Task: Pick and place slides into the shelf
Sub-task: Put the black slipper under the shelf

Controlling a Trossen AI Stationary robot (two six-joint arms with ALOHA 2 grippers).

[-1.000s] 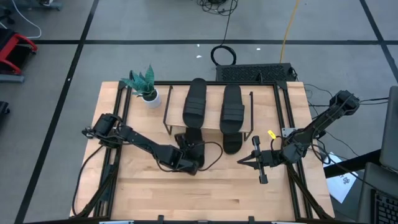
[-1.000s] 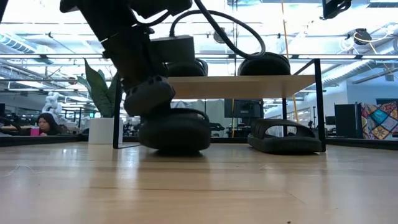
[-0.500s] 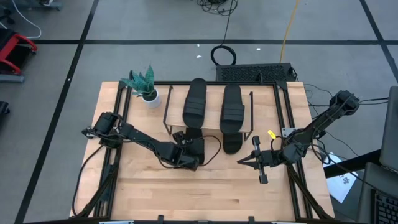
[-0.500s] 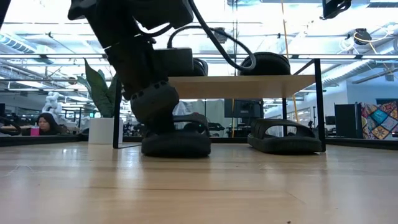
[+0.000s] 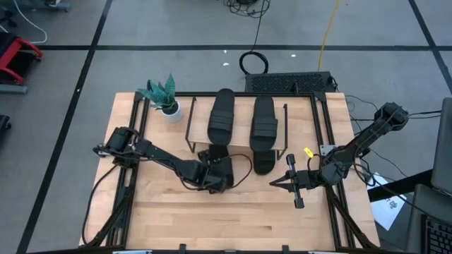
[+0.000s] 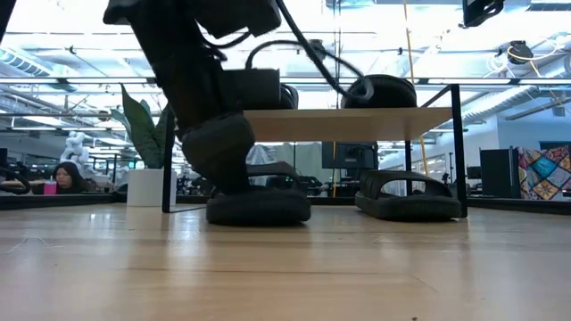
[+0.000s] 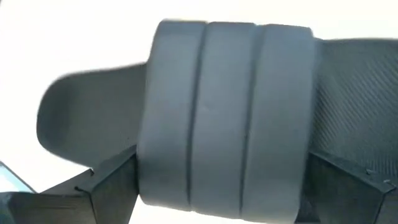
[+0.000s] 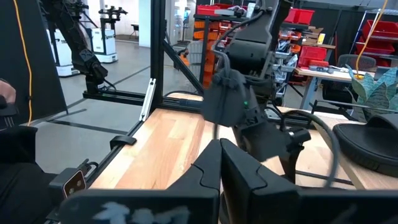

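The left claw [image 5: 216, 174] stands spread to either side of a black slide sandal [image 6: 259, 203], its fingers [image 7: 106, 186] flanking the ribbed strap [image 7: 227, 112] without pinching it, and the sandal lies flat on the bench [image 5: 233, 219] with its toe under the front edge of the shelf [image 6: 348, 123]. This looks like the release step of the last placement: two slides [image 5: 240, 121] already rest on the light-wood board, and a fourth [image 6: 410, 196] sits beneath it on the right. The next move, I judge, calls for a straight lift clear of the strap without dragging the sandal back out. A second ago the sandal hung tilted in the claw above the bench; it has since been set down and the fingers have widened. The right claw [image 5: 277, 183] waits pressed together near the bench's right edge, unchanged
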